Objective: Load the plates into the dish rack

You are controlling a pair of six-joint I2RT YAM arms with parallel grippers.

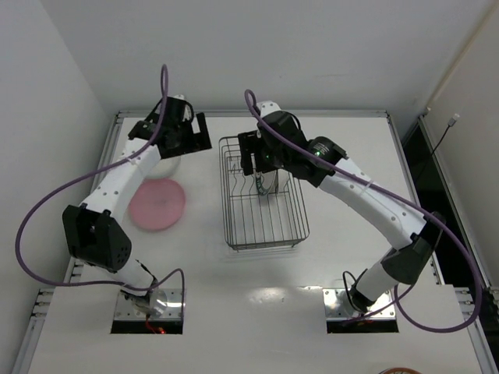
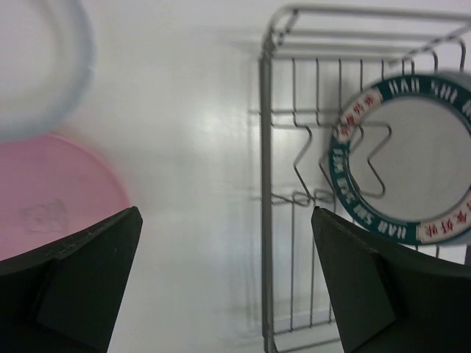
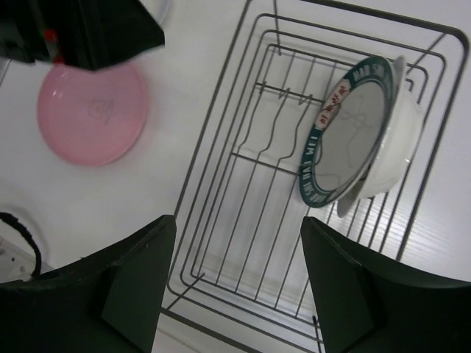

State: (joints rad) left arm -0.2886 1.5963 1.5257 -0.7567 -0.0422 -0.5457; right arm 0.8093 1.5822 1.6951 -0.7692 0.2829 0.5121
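Note:
The wire dish rack (image 1: 263,247) lies at mid-table. A plate with a dark green patterned rim (image 3: 346,132) stands on edge in its prongs, with a white dish (image 3: 401,140) leaning behind it. On the table left of the rack lies the pink plate (image 1: 157,203), and a white plate (image 1: 168,165) is partly hidden under the left arm. My left gripper (image 1: 191,134) hangs open over the table between that plate stack and the rack, holding nothing. My right gripper (image 3: 238,220) is open above the rack (image 3: 212,110), also with nothing in it.
In the left wrist view the rack's near wall (image 2: 263,184) and the green-rimmed plate (image 2: 405,158) are on the right, while the pink plate (image 2: 51,191) and a pale plate rim (image 2: 44,66) are on the left. Purple cables loop from both arms. Walls close in on the table.

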